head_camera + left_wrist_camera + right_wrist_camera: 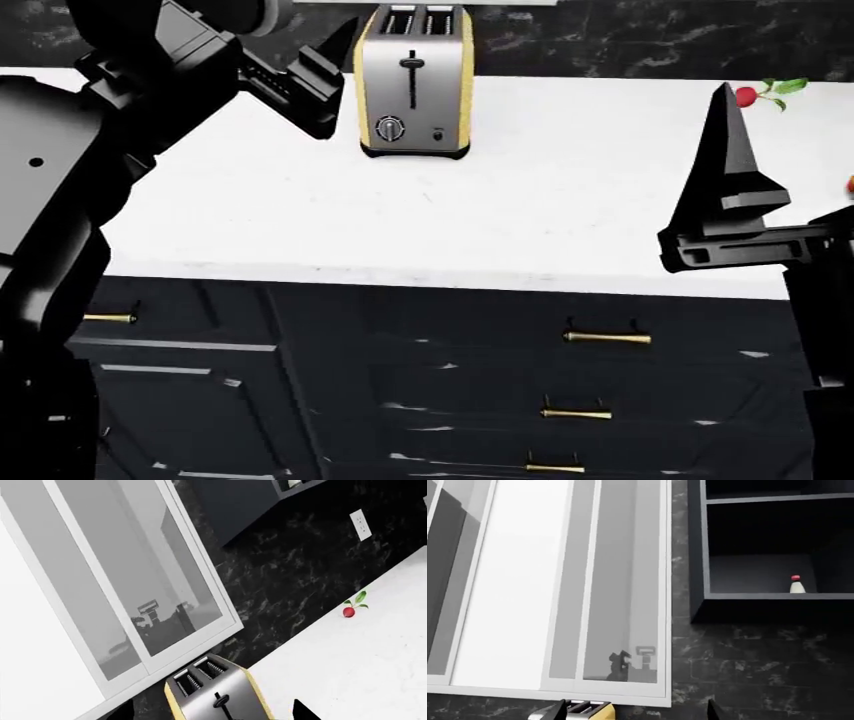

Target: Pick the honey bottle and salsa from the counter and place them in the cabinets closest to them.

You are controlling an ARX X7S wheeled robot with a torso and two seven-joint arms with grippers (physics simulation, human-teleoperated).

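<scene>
The honey bottle is out of view, and only the edge of the salsa shows at the far right of the head view. The white marble-look counter [561, 200] stretches across the head view. My left gripper [315, 82] hangs above the counter just left of a steel toaster [411, 80]. In the left wrist view its dark fingertips [303, 713] stand wide apart and it is open, holding nothing, with the toaster [217, 692] beyond them. My right gripper [729, 150] is raised over the counter's right part, pointing upward. It is open and empty, with its fingertips [714, 711] far apart in the right wrist view.
A red radish with green leaves [767, 92] lies at the counter's back right. On the wall hangs a dark open-shelf cabinet [700, 550] holding a small white bottle with a red cap [796, 584], beside a white-framed window [560, 580]. Dark drawers with brass handles [607, 337] sit below the counter.
</scene>
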